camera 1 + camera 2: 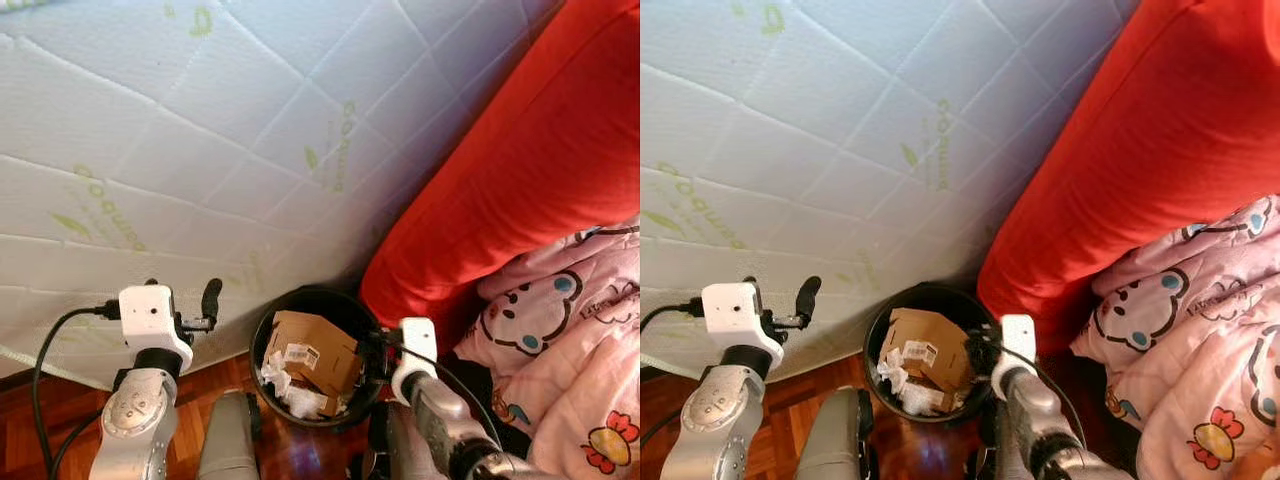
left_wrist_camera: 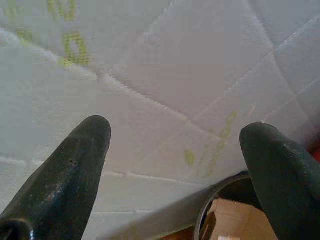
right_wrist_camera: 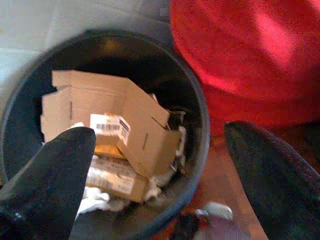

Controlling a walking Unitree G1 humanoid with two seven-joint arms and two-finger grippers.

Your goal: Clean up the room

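A round black bin [image 1: 262, 340] stands on the wood floor between the mattress and the red cushion. It holds a folded cardboard box [image 1: 312, 355] with a white label and crumpled white paper [image 1: 290, 395]. My right gripper [image 3: 161, 132] hovers open over the bin's right side with nothing between its fingers; in the left eye view the right gripper [image 1: 375, 350] sits at the rim. My left gripper [image 1: 185, 300] is raised to the left of the bin, open and empty, facing the mattress. The bin's rim [image 2: 210, 210] peeks in beside its fingers [image 2: 85, 150].
A white quilted mattress [image 1: 250, 150] with green print leans upright behind the bin. A big red cushion [image 1: 520, 170] crowds the right, with a pink cartoon blanket [image 1: 570, 340] below it. Reddish wood floor [image 1: 60, 400] shows at the lower left.
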